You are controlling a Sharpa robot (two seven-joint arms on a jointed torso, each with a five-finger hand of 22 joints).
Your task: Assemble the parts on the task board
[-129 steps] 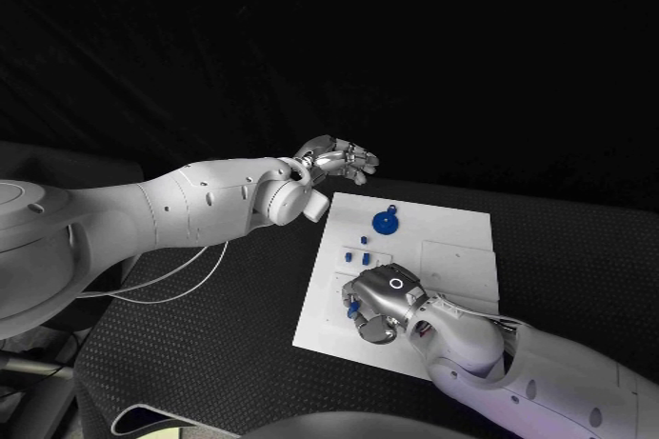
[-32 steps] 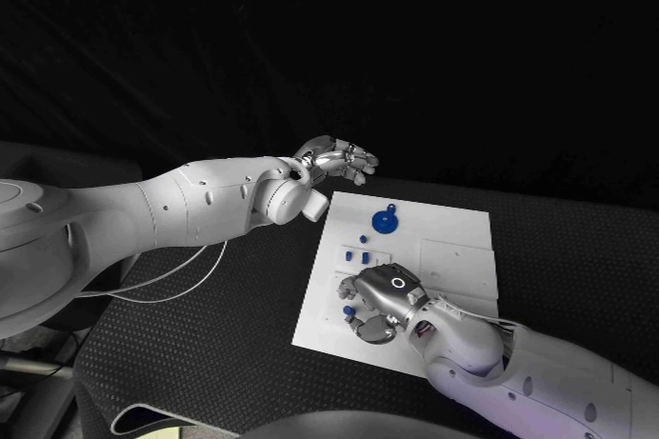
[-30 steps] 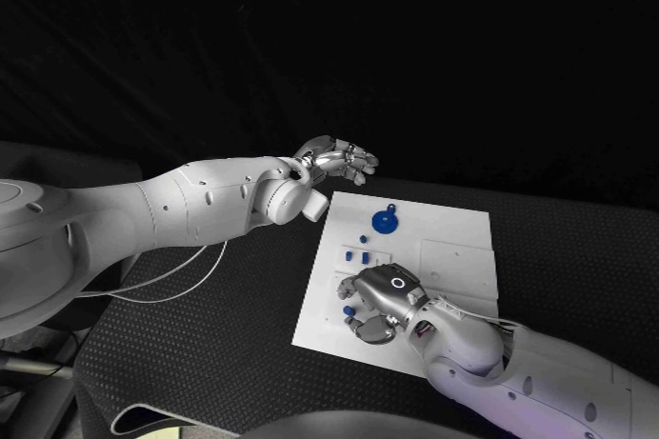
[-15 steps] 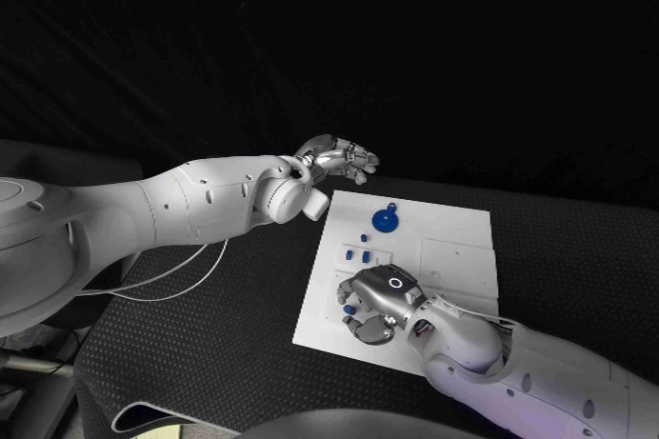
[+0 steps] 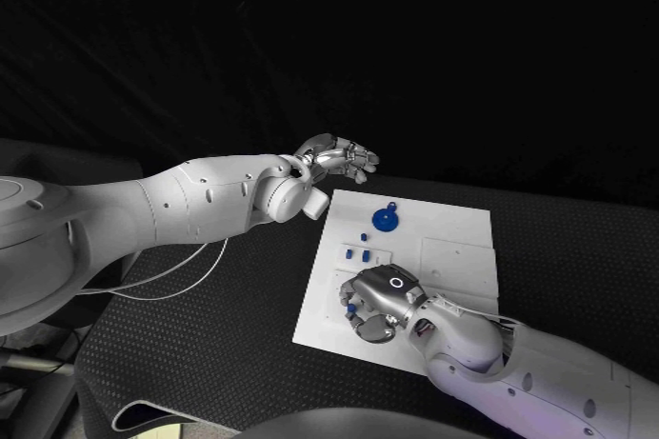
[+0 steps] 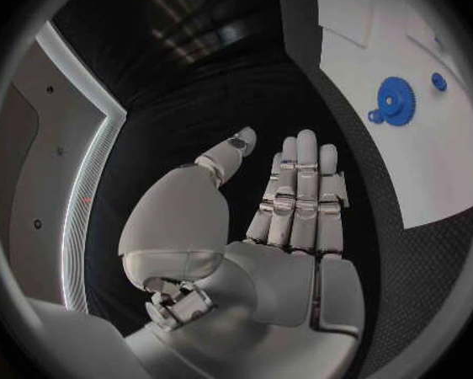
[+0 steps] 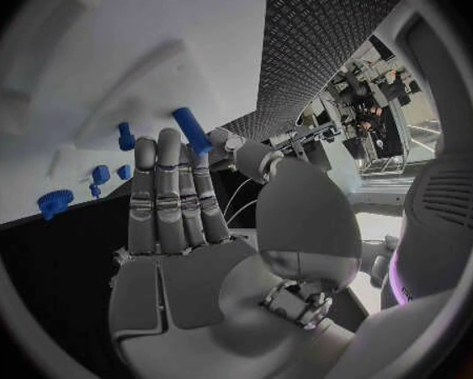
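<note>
Right hand low over the board's near part, left hand raised off beyond it.

Head view: I see the right hand (image 5: 381, 303) over the board (image 5: 460, 268) on the counter (image 5: 233, 306), a blue peg (image 5: 351, 309) at its fingers; gear (image 5: 386, 221) at the far end; left hand (image 5: 336, 158) empty.
Left wrist: fingers (image 6: 300, 189) straight, holding nothing.
Right wrist: the peg (image 7: 191, 131) sits at the fingertips (image 7: 172, 140); I cannot tell whether it is gripped.
</note>
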